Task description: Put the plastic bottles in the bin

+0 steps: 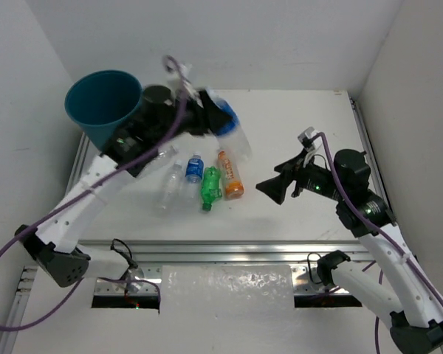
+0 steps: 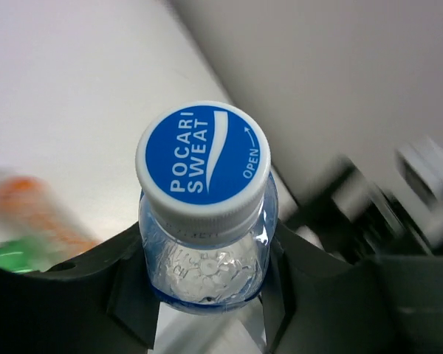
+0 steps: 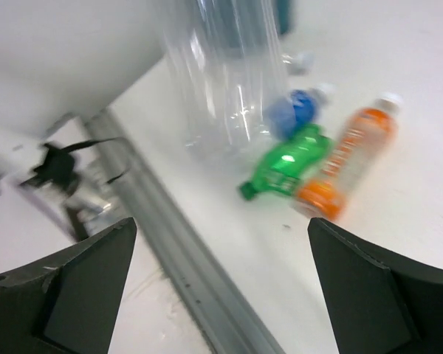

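My left gripper (image 1: 205, 112) is shut on a clear bottle with a blue label (image 1: 227, 124) and holds it in the air, just right of the teal bin (image 1: 102, 103). In the left wrist view its blue and white cap (image 2: 203, 158) points at the camera, and the gripper (image 2: 207, 284) clamps the bottle's body. Five bottles lie on the table: two clear (image 1: 170, 186), one blue-labelled (image 1: 195, 168), one green (image 1: 210, 188) and one orange (image 1: 230, 175). My right gripper (image 1: 273, 188) is open and empty, right of them. Its view (image 3: 221, 295) shows the green (image 3: 288, 166) and orange (image 3: 351, 158) bottles.
White walls enclose the table on the left, back and right. A grey metal rail (image 3: 177, 251) runs along the near table edge (image 1: 229, 247). The right arm shows blurred in the left wrist view (image 2: 399, 199).
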`<state>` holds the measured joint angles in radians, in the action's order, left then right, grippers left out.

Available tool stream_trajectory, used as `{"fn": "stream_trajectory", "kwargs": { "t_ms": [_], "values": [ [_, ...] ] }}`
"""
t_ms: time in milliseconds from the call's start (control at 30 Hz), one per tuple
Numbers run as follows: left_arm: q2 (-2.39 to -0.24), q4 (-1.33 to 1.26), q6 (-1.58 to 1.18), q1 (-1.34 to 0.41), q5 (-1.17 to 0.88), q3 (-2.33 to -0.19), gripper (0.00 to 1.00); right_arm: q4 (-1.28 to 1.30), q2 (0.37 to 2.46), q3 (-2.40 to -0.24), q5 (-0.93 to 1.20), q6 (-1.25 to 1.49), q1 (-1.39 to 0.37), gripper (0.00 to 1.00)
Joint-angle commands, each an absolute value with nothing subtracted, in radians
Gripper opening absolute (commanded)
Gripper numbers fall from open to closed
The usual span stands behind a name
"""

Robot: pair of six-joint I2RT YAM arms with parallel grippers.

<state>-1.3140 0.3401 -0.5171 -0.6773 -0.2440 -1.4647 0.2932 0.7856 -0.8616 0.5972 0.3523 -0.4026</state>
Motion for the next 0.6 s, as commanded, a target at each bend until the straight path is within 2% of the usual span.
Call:
{"fn": "stream_trajectory", "kwargs": {
  "t_ms": [0, 33, 200, 233, 300, 433, 467, 500, 567],
  "values": [
    [-1.284, 0.601, -0.512, -0.429, 0.225, -1.722, 0.00, 0.429, 0.761, -0.919, 0.298, 0.357, -0.402, 0.99],
    [-1.295, 0.636, -0.490, -0.387, 0.376, -1.764, 0.00, 0.451, 0.759, -0.929, 0.292, 0.354, -0.402, 0.99],
    [-1.429, 0.795, -0.414, -0.159, 0.697, -2.035, 0.01, 0.477, 0.741, -0.910, 0.285, 0.348, -0.403, 0.99],
    [-1.446, 0.767, -0.397, -0.125, 0.718, -2.040, 0.05, 0.473, 0.739, -0.904, 0.288, 0.353, -0.402, 0.99],
    [-1.509, 0.729, -0.384, -0.005, 0.701, -2.046, 0.07, 0.459, 0.741, -0.887, 0.298, 0.359, -0.403, 0.99],
    [-1.661, 0.732, -0.365, 0.141, 0.582, -2.121, 0.14, 0.440, 0.767, -0.877, 0.307, 0.348, -0.402, 0.99],
    [-1.687, 0.742, -0.386, 0.179, 0.554, -2.155, 0.21, 0.440, 0.778, -0.882, 0.302, 0.351, -0.402, 0.99],
    [-1.728, 0.735, -0.388, 0.193, 0.488, -2.158, 0.38, 0.437, 0.790, -0.884, 0.295, 0.359, -0.403, 0.99],
    [-1.785, 0.747, -0.400, 0.210, 0.410, -2.190, 0.64, 0.428, 0.836, -0.882, 0.307, 0.386, -0.402, 0.99]
  ]
}}
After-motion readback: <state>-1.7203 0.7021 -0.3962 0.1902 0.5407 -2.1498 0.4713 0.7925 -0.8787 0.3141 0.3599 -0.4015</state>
